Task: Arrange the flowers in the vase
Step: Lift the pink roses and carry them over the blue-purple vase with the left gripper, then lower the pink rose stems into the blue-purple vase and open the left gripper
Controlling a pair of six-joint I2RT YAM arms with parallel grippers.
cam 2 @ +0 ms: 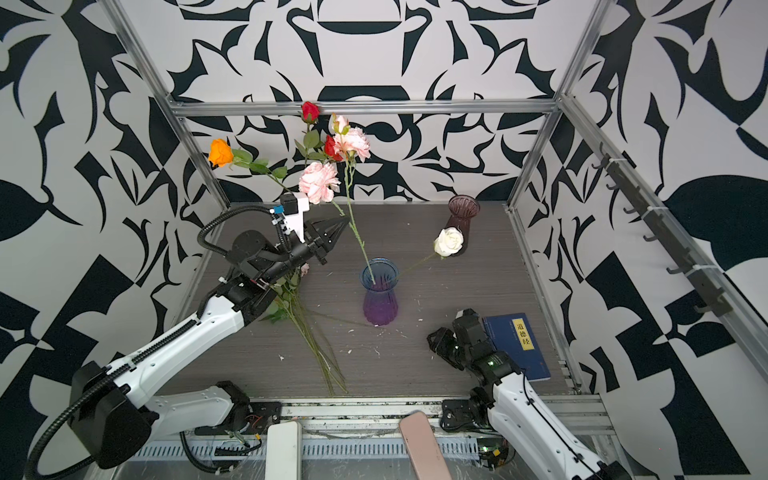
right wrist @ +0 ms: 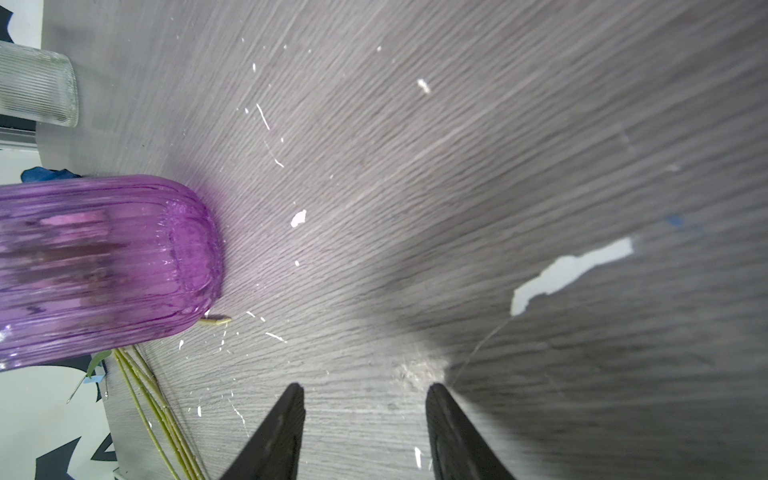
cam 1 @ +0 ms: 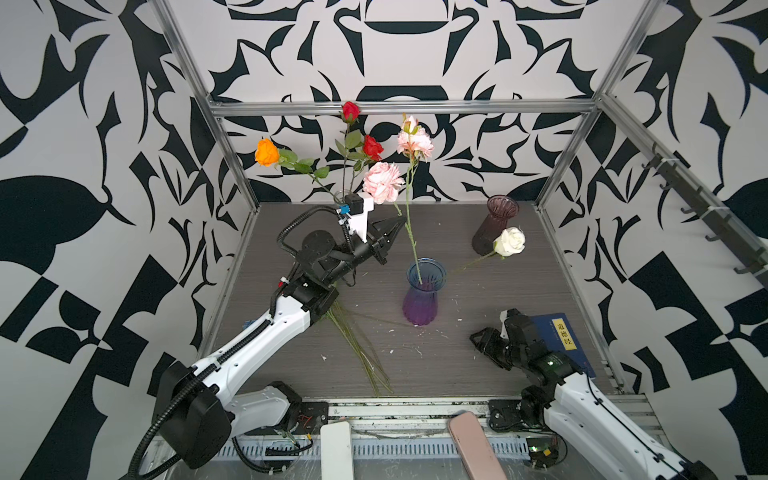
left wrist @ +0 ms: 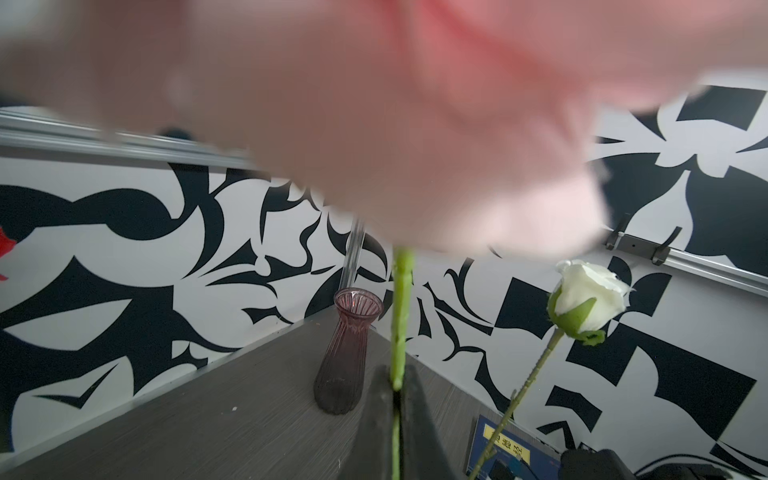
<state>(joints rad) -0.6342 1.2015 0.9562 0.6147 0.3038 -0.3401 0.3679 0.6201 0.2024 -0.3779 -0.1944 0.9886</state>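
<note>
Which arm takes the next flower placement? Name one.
Left. The left gripper is shut on the stem of the pink ruffled flower, close to the blue-and-purple ribbed glass vase; the right gripper is open and empty.

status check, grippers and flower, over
Left gripper shut on stem of pink ruffled flower, raised beside blue-purple vase. Right gripper open, empty, low over table. Vase already holds tall pink flower and white rose, tall stem close by.
</note>
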